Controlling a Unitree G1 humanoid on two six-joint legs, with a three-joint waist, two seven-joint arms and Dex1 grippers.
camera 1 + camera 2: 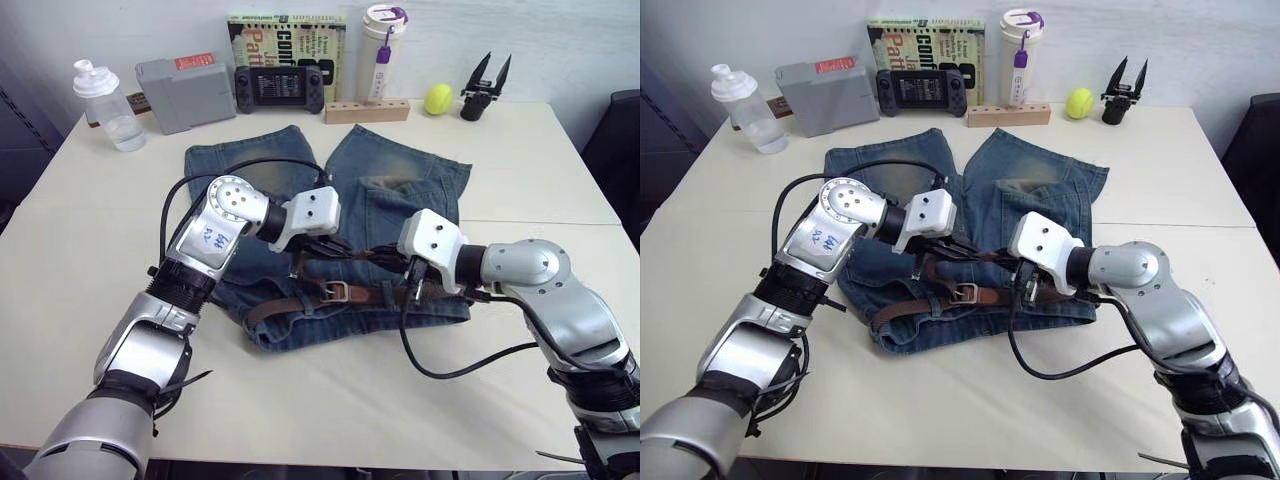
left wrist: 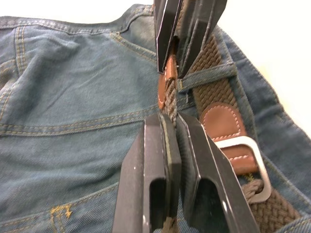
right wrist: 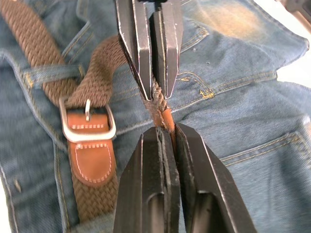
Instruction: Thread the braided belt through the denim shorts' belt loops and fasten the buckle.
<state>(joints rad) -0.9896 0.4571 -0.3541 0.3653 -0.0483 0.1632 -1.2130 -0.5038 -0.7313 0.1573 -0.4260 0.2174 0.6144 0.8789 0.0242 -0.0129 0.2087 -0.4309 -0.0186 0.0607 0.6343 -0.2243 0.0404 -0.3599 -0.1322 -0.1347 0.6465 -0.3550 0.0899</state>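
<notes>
Pinching the braided belt [image 3: 99, 82] in both my grippers — left gripper [image 2: 170, 141] and right gripper [image 3: 160, 133] clamped tip to tip on its tan end, just beside the buckle [image 3: 87, 121] — over the denim shorts [image 1: 400, 200], belt along their waistband.

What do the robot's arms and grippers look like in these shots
Both arms are silver-grey metal with rounded joint housings and black bands between segments. Each wrist carries a white boxy module, with a loose black cable looping from it back to the forearm. The left arm bears blue handwritten marks. The left gripper and right gripper each have two flat black fingers.
</notes>
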